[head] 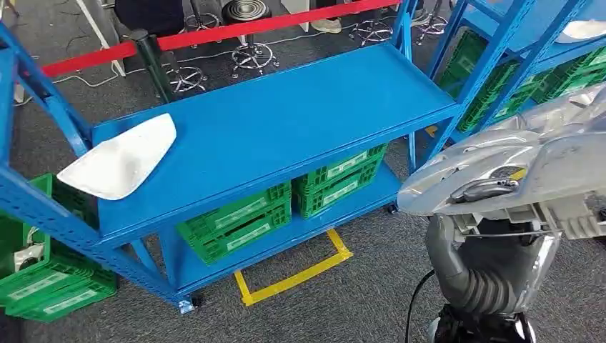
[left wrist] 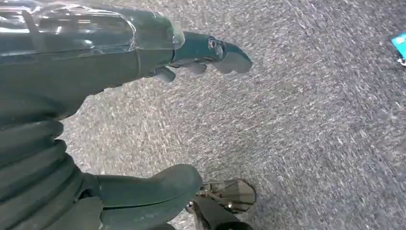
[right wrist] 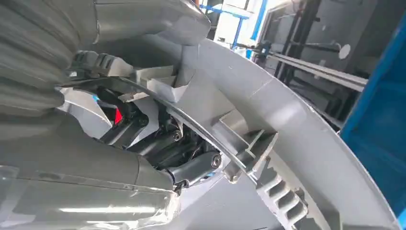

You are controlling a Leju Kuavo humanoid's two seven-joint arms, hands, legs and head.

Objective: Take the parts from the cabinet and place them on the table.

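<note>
a silver-grey moulded part (head: 500, 161) is held up by the right hand (head: 486, 275), over the grey carpet and beside the end of the blue rack (head: 286, 121). it is a long curved shell with a glossy outer face, and its underside carries ribs, clips and a toothed edge (right wrist: 282, 201); the hand's fingers (right wrist: 191, 167) are curled up into that underside. a second part, a white curved shell (head: 121, 161), lies flat on the rack's top shelf at the far end, its edge overhanging the shelf a little.

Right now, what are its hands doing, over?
Right hand grips grey part. Left hand hangs open over carpet. White part already on blue table. Nothing in the way.
</note>
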